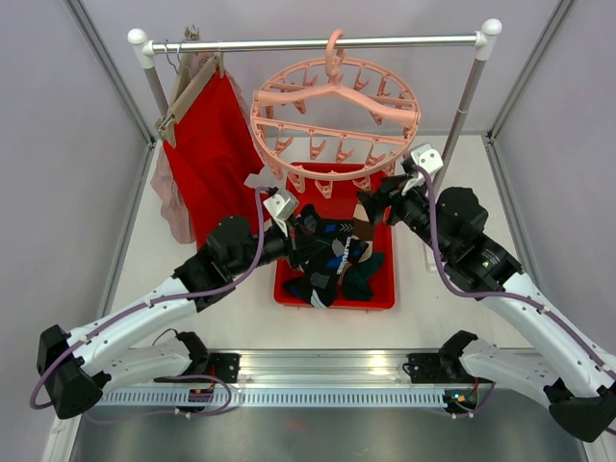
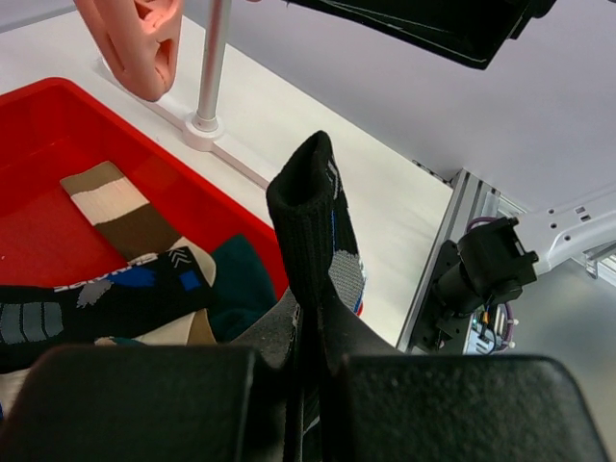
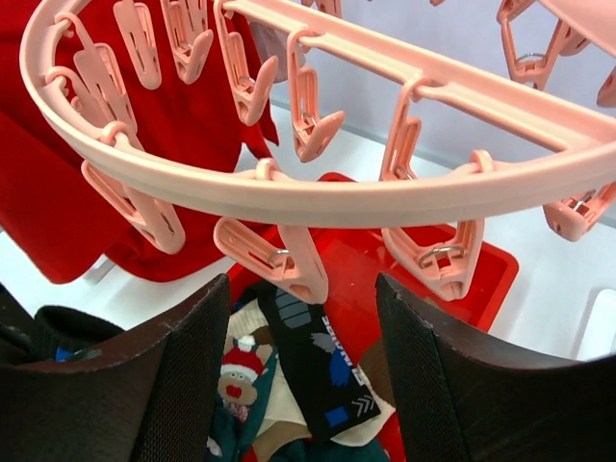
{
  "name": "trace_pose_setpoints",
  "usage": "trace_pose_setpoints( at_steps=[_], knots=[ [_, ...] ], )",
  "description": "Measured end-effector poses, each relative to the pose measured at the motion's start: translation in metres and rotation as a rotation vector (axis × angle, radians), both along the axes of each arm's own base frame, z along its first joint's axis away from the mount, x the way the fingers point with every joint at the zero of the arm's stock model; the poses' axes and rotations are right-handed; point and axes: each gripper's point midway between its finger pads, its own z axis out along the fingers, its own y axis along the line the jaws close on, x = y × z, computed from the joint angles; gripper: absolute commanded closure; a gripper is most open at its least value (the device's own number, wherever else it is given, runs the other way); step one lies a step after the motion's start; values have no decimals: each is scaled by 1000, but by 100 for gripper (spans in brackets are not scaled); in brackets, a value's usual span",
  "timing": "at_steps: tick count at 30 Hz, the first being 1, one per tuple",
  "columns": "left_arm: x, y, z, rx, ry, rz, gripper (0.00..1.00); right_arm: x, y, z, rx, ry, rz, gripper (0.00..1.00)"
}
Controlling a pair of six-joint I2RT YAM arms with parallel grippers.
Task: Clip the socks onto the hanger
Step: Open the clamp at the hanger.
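Note:
The pale-pink ring hanger [image 1: 337, 106] hangs by its hook from the rail, with clip pegs dangling. Several socks [image 1: 332, 260] lie piled in a red tray [image 1: 383, 294] below it. My left gripper [image 1: 294, 229] is shut on a black sock [image 2: 313, 226], which stands up from the closed jaws [image 2: 318, 337] above the tray. My right gripper [image 1: 380, 204] is open and empty [image 3: 303, 371], just below the ring's front rim [image 3: 318, 197], with one peg [image 3: 279, 255] hanging above the gap between its fingers. A black sock with blue marks [image 3: 322, 371] and a teal figure sock [image 3: 236, 390] lie beneath.
A red cloth [image 1: 212, 159] and a pink garment [image 1: 173, 197] hang on wooden hangers at the rail's left. The rack's right post [image 1: 470, 96] stands behind my right arm; its base shows in the left wrist view [image 2: 207, 120]. A brown-and-beige sock [image 2: 115, 212] lies flat in the tray.

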Motion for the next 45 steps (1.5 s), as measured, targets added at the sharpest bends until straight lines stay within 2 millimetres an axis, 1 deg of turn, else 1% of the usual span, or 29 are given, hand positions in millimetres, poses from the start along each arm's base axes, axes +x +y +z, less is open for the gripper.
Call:
trace_pose_setpoints(
  at_steps=[9,16,25,30,35,38,44,45],
  knots=[
    [0,0,-1,3,2,0,98,1,17,4,-11,-59,-48,31],
    [0,0,-1,4,2,0,98,10,26,2,-26,-86,-105,31],
    [0,0,-2,9,4,0,98,23,26,-3,-57,-98,-182,33],
    [0,1,-3,12,7,0,98,27,25,0,-63,-105,-205,35],
    [0,0,-5,14,9,0,98,27,25,6,-60,-116,-211,38],
    [1,-1,-7,19,13,0,98,27,24,9,-56,-119,-216,44],
    [3,-3,-13,33,25,0,98,28,23,14,-51,-119,-223,64],
    [3,-4,-14,34,26,0,98,28,23,14,-50,-117,-223,70]
  ],
)
